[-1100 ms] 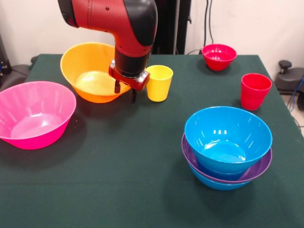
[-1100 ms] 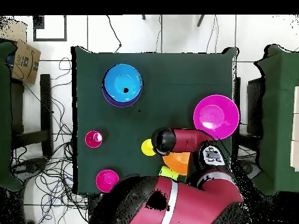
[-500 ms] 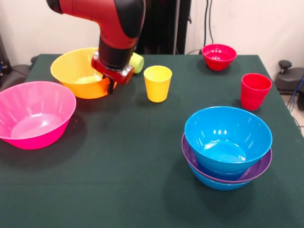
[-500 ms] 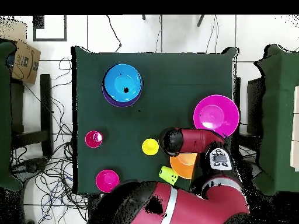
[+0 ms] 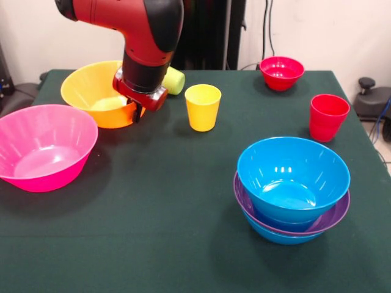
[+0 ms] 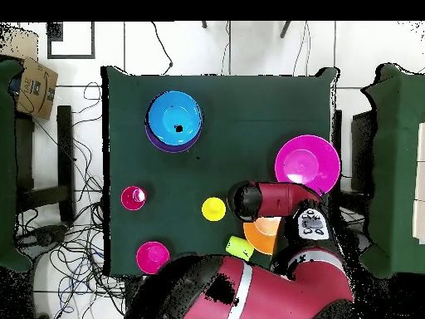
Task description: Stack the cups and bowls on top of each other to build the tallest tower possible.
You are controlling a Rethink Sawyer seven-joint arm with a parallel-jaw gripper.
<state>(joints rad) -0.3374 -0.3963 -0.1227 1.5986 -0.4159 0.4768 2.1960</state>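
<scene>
yellow cup (image 5: 203, 107) upright, centre | lime cup (image 5: 174, 80) on side | blue bowl (image 5: 293, 177) nested in purple bowl (image 5: 333, 218)

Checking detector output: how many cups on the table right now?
3. Yellow cup upright mid-table, red cup upright near the right edge, lime green cup on its side behind the arm, partly hidden.

Bright plastics on a dark green counter (image 5: 153, 232)

Pink bowl (image 5: 43, 146), orange bowl (image 5: 91, 91), yellow cup (image 5: 203, 107), lime cup (image 5: 174, 79), red cup (image 5: 328, 116), red bowl (image 5: 281, 72); blue bowl (image 5: 293, 177) over purple bowl (image 5: 338, 217); red-and-black arm (image 5: 143, 30).
</scene>
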